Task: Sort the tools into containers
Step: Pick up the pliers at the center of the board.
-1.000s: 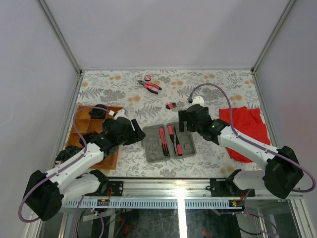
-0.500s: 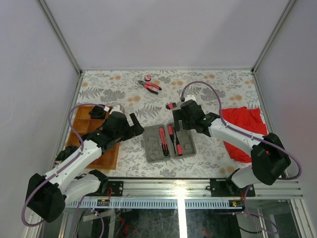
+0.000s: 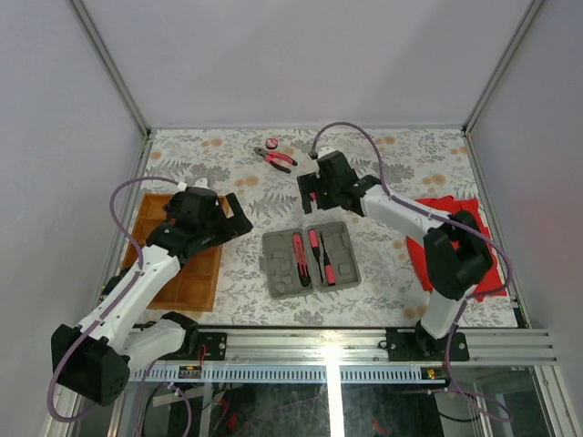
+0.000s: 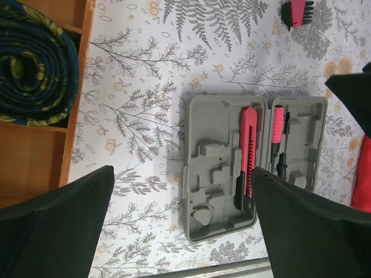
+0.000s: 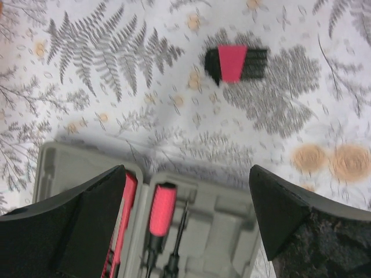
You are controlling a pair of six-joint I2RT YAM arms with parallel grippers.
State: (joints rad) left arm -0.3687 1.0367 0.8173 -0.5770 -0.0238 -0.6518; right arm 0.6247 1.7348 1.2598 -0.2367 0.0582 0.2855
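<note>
The grey case lies open at the table's middle. It holds a pink-red and black flat tool and a pink-handled screwdriver. A small pink and black bit holder lies on the mat just beyond the case. Pliers and a round pink disc lie at the far middle. My left gripper is open and empty, left of the case beside the wooden tray. My right gripper is open and empty, above the case's far edge, near the bit holder.
A rolled dark blue and green thing sits in a far compartment of the tray. A red cloth lies at the right, under my right arm. The table's near metal edge runs just below the case.
My left gripper has drawn back left, away from the case toward the tray. My right gripper has moved from over the case toward the far side, over the bit holder.
</note>
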